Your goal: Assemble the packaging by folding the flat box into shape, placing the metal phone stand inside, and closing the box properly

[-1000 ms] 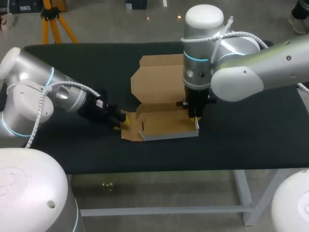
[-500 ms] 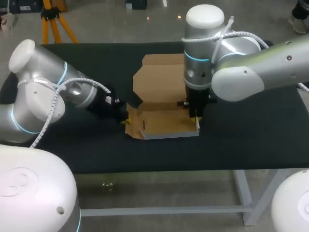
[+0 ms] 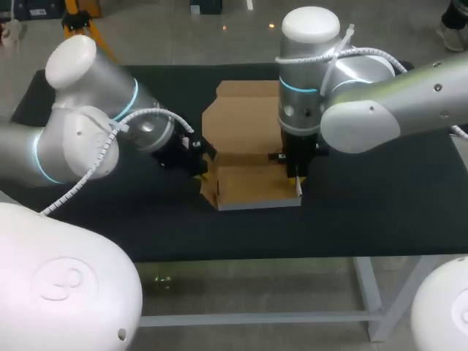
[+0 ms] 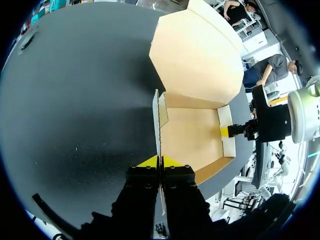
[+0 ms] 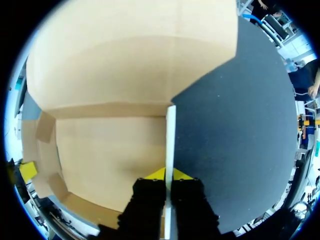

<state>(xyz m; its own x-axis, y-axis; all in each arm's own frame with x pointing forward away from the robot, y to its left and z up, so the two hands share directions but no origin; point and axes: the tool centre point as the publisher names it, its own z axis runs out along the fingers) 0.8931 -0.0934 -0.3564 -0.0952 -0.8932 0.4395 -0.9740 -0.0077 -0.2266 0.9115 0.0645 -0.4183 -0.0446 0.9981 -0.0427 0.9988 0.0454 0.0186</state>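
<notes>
The brown cardboard box (image 3: 252, 186) lies partly folded at mid-table, its lid flap (image 3: 245, 121) flat behind the tray. My left gripper (image 3: 205, 175) is shut on the box's left side wall (image 4: 157, 125), which stands upright between the yellow tips of the left gripper (image 4: 160, 162). My right gripper (image 3: 296, 179) is shut on the right side wall (image 5: 170, 135), a thin white-edged panel pinched by the right gripper (image 5: 169, 174). Each wrist view shows the other arm's yellow tip across the tray. A small metal thing, likely the phone stand, shows on the table at the upper left of the left wrist view.
The black table (image 3: 365, 212) has bare surface to the right of the box and along its front edge. My left arm's elbow (image 3: 80, 131) hangs over the table's left part.
My left arm has swung right toward the box, its gripper closing on the left side wall and bringing that flap up from lying outward to standing. The right arm has kept still.
</notes>
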